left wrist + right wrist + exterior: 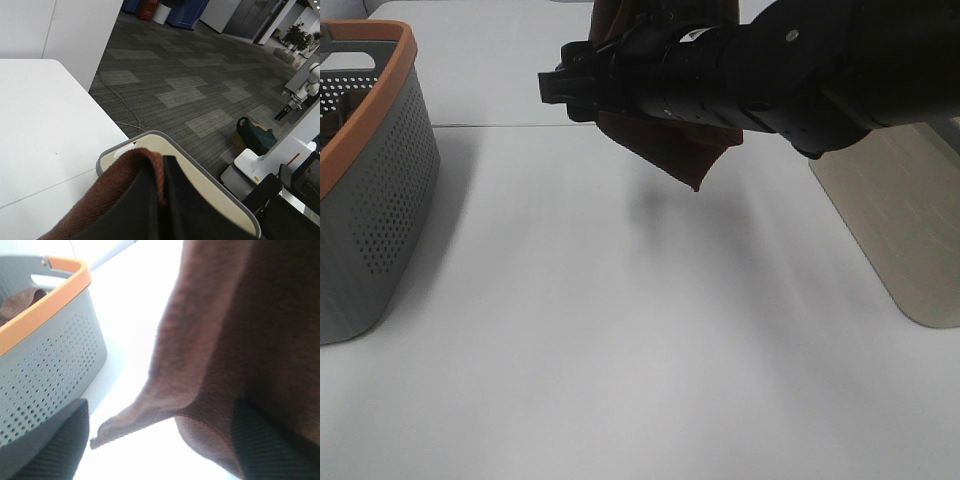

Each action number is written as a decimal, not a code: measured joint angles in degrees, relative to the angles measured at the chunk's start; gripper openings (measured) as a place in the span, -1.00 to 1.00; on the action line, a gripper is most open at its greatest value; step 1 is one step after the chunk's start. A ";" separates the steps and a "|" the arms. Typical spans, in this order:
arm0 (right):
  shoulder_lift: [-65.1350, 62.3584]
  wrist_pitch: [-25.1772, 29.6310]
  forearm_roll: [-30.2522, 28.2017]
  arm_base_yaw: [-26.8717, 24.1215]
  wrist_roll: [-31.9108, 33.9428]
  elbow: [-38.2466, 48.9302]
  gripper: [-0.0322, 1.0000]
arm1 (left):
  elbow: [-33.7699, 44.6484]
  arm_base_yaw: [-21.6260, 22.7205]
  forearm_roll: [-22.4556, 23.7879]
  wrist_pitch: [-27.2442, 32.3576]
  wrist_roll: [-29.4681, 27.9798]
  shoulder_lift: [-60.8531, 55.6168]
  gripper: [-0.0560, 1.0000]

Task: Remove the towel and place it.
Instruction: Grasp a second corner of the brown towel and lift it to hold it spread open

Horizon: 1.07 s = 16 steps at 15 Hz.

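A wide white matte table top (620, 350) fills the exterior high view. A thin seam (500, 125) crosses it near the upper edge of the frame. Soft, diffuse light leaves only faint grey shadows on it. In the left wrist view, a floor of grey carpet tiles in lighter and darker patches (200, 85) lies beyond the table's rounded corner, and a thin pale cable (125, 106) trails across it. A plain white wall panel (75, 30) stands beside the table. Farther off are blue cabinets (187, 10), green potted plants (295, 35) and a dark green bag (256, 135) on the floor.
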 joint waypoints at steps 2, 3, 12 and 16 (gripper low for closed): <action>0.11 1.49 0.23 0.00 0.00 0.00 0.51 | 0.00 0.00 0.52 0.00 0.00 0.00 -0.89; 0.11 1.55 1.20 0.00 0.00 -0.06 0.51 | 0.00 -0.06 0.74 0.00 0.00 0.00 -0.89; -1.72 3.84 6.82 0.00 -6.13 0.92 -0.85 | 0.00 -0.23 2.98 0.00 0.00 0.00 -0.89; -5.44 6.53 10.37 0.00 -11.97 1.20 -0.94 | 0.00 -0.23 5.33 0.00 0.00 0.00 -0.89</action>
